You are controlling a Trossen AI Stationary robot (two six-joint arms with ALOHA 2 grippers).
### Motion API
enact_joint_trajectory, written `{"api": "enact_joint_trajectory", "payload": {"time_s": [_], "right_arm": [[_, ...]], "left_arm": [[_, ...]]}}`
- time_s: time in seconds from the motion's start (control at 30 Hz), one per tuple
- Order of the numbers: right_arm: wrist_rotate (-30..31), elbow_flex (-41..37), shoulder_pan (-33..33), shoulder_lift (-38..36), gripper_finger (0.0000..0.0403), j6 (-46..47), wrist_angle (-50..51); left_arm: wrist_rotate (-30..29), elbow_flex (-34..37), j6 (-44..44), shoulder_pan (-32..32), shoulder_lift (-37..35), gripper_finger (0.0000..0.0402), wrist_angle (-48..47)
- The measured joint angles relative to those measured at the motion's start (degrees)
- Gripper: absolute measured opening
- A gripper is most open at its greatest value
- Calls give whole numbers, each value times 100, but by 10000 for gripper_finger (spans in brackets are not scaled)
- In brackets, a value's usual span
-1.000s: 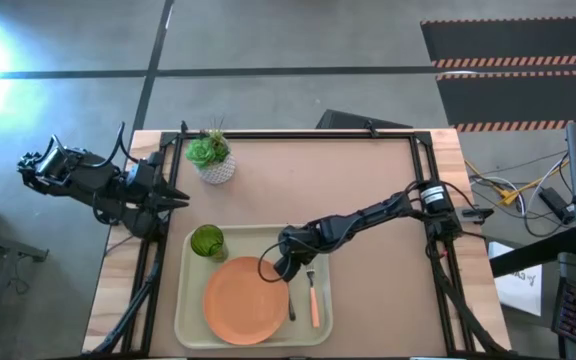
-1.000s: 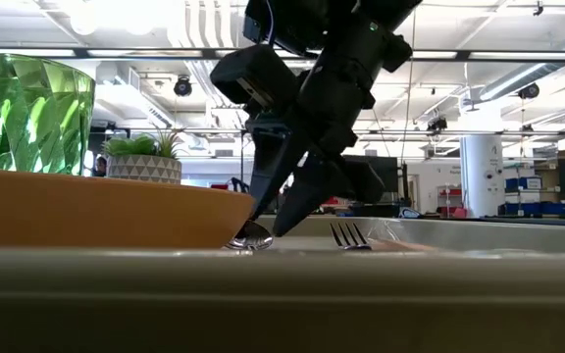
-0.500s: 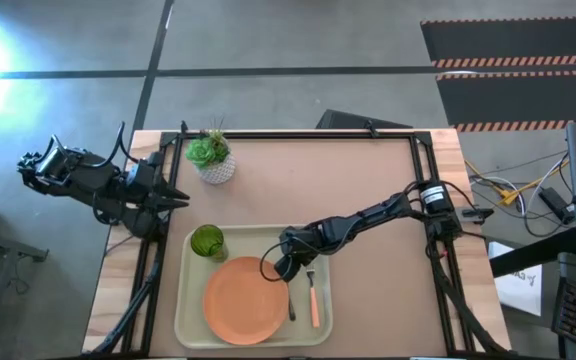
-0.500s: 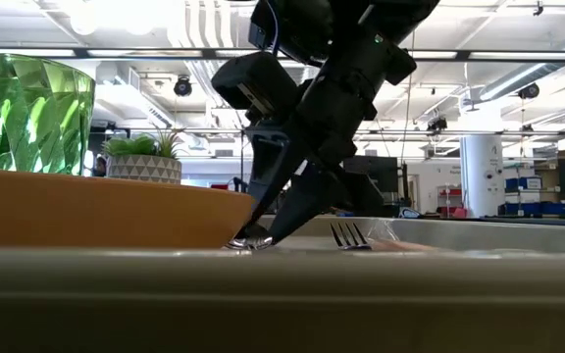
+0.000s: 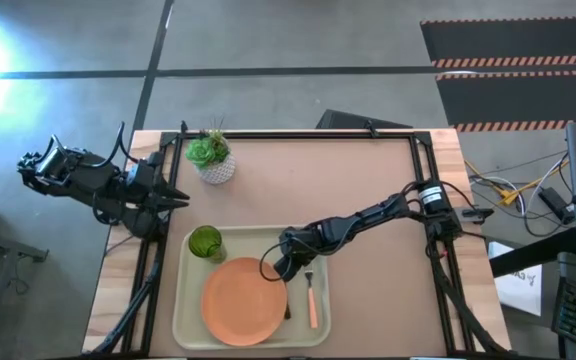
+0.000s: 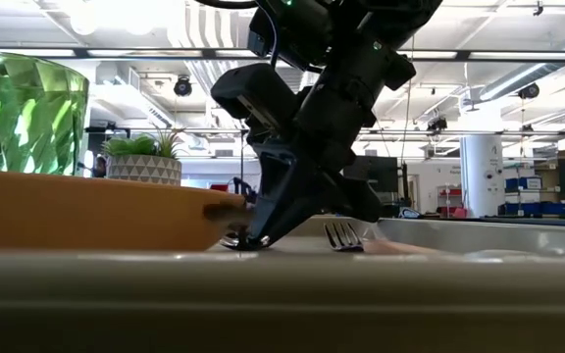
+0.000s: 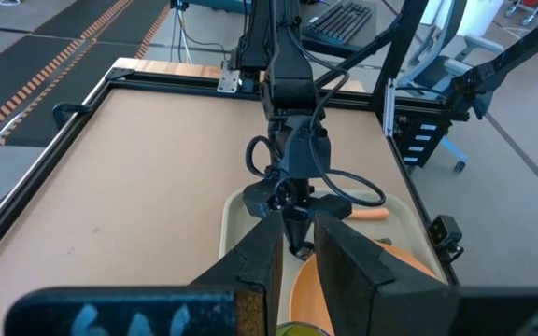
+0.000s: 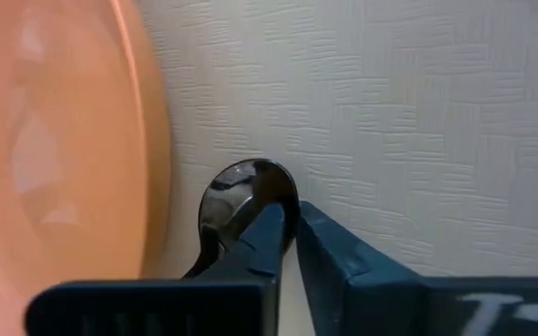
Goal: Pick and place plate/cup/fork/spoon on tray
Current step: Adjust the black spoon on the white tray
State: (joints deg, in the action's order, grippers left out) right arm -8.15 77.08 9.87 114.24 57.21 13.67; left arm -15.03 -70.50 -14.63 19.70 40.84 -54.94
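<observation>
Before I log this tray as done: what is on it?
The tray holds the plate, cup, fork and spoon; the right gripper covers part of the spoon.

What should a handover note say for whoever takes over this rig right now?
Right claw: down in the tray, fingers together at the spoon bowl; whether it grips the spoon is unclear.
Left claw: parked at the table's left edge, holding nothing.
Plate, cup, fork and spoon all lie in the tray.
Left: possibly a spoon adjustment, then retract the right arm.
</observation>
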Motion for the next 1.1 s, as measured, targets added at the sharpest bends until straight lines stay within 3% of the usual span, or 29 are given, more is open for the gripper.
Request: {"api": "enact_joint_trajectory", "payload": {"time_s": [1.1], "right_arm": [[536,13,326,-411,8,240,793]], "left_arm": [[0,0,-2,-2,40,47,-2]]}}
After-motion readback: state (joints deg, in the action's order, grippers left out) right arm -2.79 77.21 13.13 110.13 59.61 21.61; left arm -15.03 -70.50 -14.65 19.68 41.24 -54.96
